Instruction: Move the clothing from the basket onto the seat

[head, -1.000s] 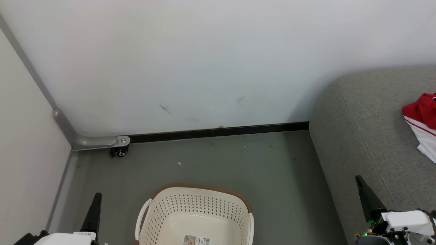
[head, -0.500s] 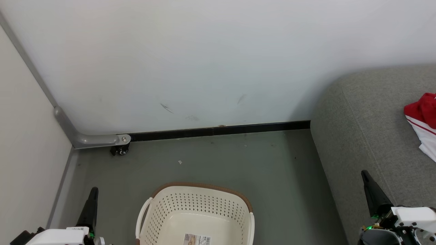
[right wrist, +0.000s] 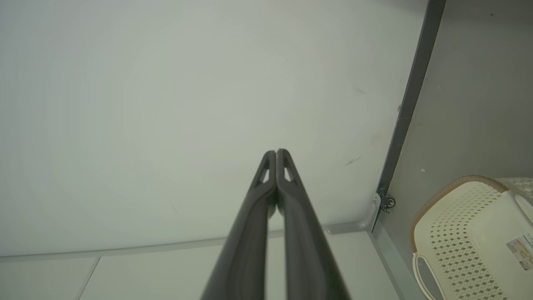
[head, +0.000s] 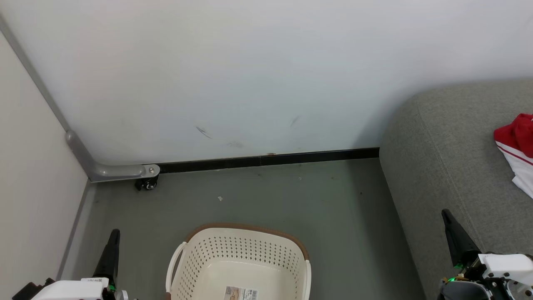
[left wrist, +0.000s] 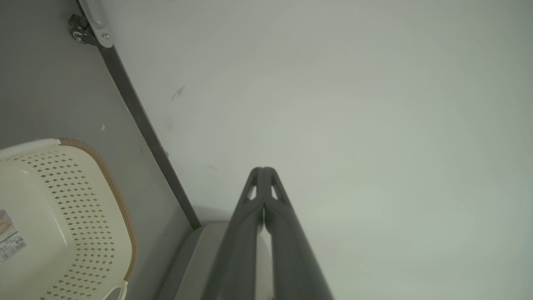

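The cream perforated basket (head: 239, 262) stands on the grey floor at the bottom centre, with a label sticker on its bare bottom and no cloth inside; it also appears as the basket (left wrist: 62, 216) and the basket (right wrist: 470, 237) in the wrist views. Red and white clothing (head: 515, 146) lies on the grey seat (head: 449, 158) at the right edge. My left gripper (head: 113, 234) is shut and holds nothing, left of the basket. My right gripper (head: 446, 214) is shut and holds nothing, over the seat's front. Both fingertip pairs, left gripper (left wrist: 263, 170) and right gripper (right wrist: 276, 152), point at the white wall.
A white wall with a black skirting strip (head: 266, 160) closes the back. A grey metal bracket with a small caster (head: 145, 183) sits at the left corner, beside a pale side panel (head: 29, 179). Bare grey floor (head: 291, 200) lies between basket and wall.
Over the last second both grippers rose a little higher in the head view, the right one also shifting slightly right. Basket and clothing have stayed put. No change in the last half second.
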